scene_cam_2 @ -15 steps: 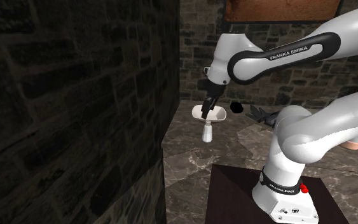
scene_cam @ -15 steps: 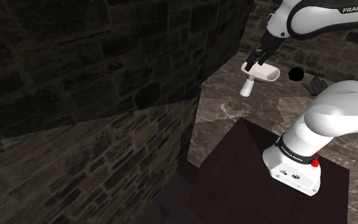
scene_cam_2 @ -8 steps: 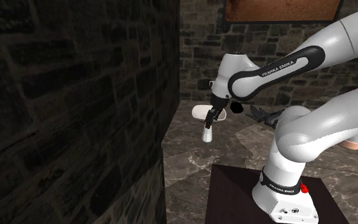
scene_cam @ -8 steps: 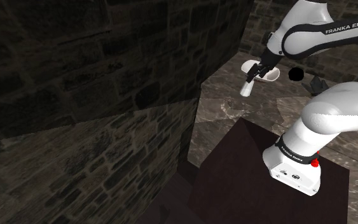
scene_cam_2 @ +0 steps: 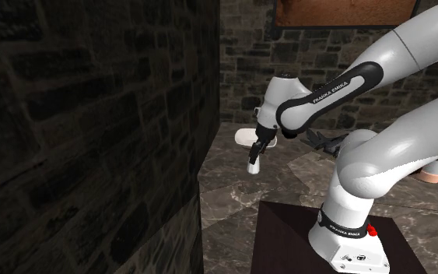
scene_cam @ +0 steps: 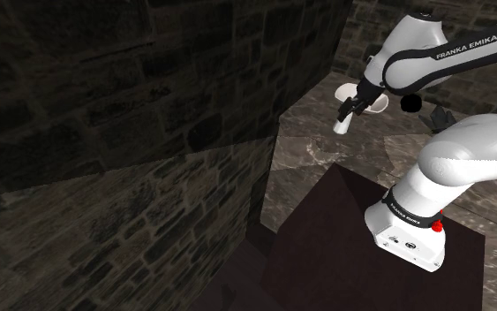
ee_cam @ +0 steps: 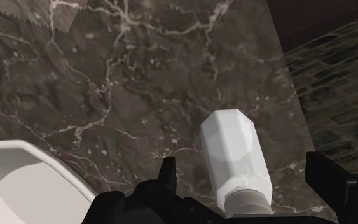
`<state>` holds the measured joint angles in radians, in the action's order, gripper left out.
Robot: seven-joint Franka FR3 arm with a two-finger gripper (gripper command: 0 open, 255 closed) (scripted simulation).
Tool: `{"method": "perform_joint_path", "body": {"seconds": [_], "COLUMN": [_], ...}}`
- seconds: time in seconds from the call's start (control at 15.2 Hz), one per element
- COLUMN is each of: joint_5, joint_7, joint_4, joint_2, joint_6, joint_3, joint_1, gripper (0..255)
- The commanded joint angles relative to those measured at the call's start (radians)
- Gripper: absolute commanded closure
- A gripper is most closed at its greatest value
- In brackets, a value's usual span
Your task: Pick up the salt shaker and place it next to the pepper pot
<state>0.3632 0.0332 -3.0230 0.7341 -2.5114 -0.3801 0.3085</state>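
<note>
The white bowl (scene_cam: pixel 367 97) is half hidden behind the wrist in the shoulder view. In the second exterior view most of it shows to the left of the hand, and the wrist view cuts it off at the edge (ee_cam: pixel 18 181). The pepper pot (scene_cam: pixel 409 103) is a black round blob against dim stone, and its shape is hard to make out. A dark spiky thing (scene_cam: pixel 438 116) beside it cannot be identified.

The white salt shaker (scene_cam: pixel 342 125) (scene_cam_2: pixel 253 162) stands upright on the marble table (scene_cam: pixel 326 155), near the bowl and apart from the pepper pot. In the wrist view its lower end (ee_cam: pixel 236 159) runs out under the hand (ee_cam: pixel 239 164). The fingers (ee_cam: pixel 167 175) stand wide on either side, with a gap between each and the shaker, so nothing is gripped.

Since half a second ago the shaker has kept its spot. The hand (scene_cam: pixel 350 107) (scene_cam_2: pixel 258 148) has come lower, its fingers now on either side of the shaker's upper part. The forearm has sunk with it and covers more of the bowl than before.
</note>
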Motion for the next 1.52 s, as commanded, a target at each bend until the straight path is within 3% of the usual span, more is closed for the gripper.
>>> {"method": "perform_joint_path", "body": {"seconds": [0.0, 0.26, 0.33, 0.92, 1.45], "joint_5": [0.000, 0.000, 0.000, 0.000, -0.036], "joint_7": [-0.002, -0.002, -0.002, -0.002, 0.004], "joint_4": [-0.001, -0.001, -0.001, -0.001, 0.061], "joint_2": [-0.004, -0.003, -0.003, -0.004, 0.104], "joint_6": [-0.005, -0.005, -0.005, -0.005, 0.162], "joint_3": [0.000, 0.000, 0.000, 0.000, 0.029], "joint_1": [-0.001, -0.001, -0.001, -0.001, -0.015], "gripper": [0, 0, 255, 255, 255]}}
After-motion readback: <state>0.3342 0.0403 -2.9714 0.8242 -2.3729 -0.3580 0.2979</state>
